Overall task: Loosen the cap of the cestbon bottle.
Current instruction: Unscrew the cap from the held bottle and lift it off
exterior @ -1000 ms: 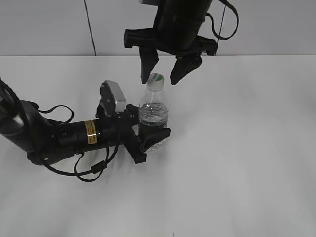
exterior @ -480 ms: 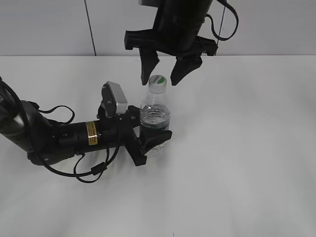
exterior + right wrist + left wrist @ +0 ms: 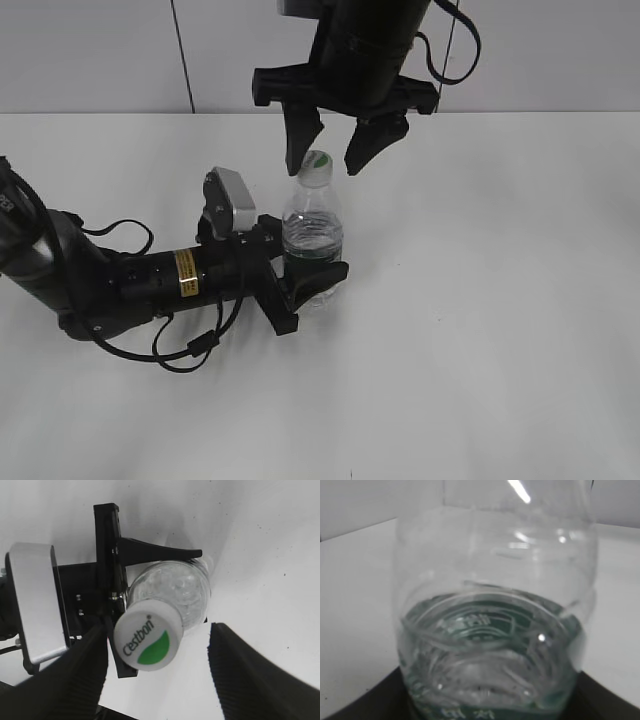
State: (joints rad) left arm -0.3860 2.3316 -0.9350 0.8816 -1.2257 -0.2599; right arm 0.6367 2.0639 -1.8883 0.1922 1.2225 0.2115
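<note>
Cestbon bottle [image 3: 312, 240] stands upright near the middle of the white table [image 3: 500, 300] in your exterior view, its lower body clamped by the left gripper [image 3: 305, 280], whose arm lies along the table toward the left edge of the frame. You see the bottle wall filling the left wrist view, green label showing through the clear plastic. At the top of the frame the right gripper [image 3: 330, 150] hangs with its 2 fingers spread, holding nothing. The cap [image 3: 317, 166] sits just below and between those fingertips; in your right wrist view it lies left of centre in the gap, touching neither finger.
</note>
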